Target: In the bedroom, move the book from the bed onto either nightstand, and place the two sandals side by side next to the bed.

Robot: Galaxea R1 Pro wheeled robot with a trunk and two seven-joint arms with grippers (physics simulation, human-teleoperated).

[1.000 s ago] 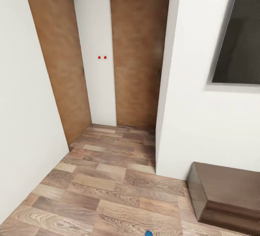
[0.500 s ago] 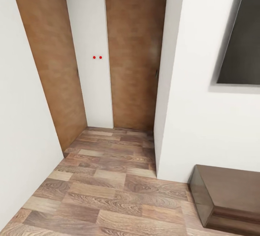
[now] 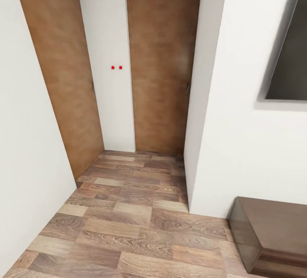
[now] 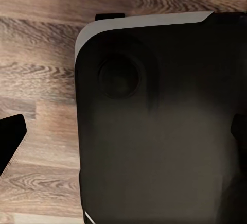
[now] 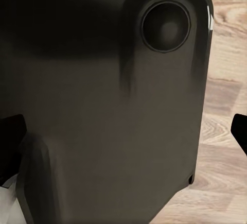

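Note:
I face a corner of the bedroom with white walls and a wood-plank floor point(image 3: 128, 222). A low dark brown glossy cabinet point(image 3: 273, 231) stands against the wall at the lower right of the head view. The book, the bed and the sandals are out of view. My left gripper point(image 4: 123, 139) hangs open over the floor beside my own black body point(image 4: 154, 121), one dark fingertip point(image 4: 10, 141) at each side of the picture. My right gripper point(image 5: 123, 128) is open too, its fingertips point(image 5: 240, 129) wide apart with nothing between them.
Two shut brown wooden doors close off a short alcove, one ahead point(image 3: 162, 69) and one on the left wall point(image 3: 59, 69). A white wall corner point(image 3: 200, 99) juts out right of the alcove. A dark screen point(image 3: 292, 56) sits high on the right.
The head camera has moved: the view shifted, the cabinet slid towards the lower right edge, and a blue tip at the bottom edge one second ago has left the picture.

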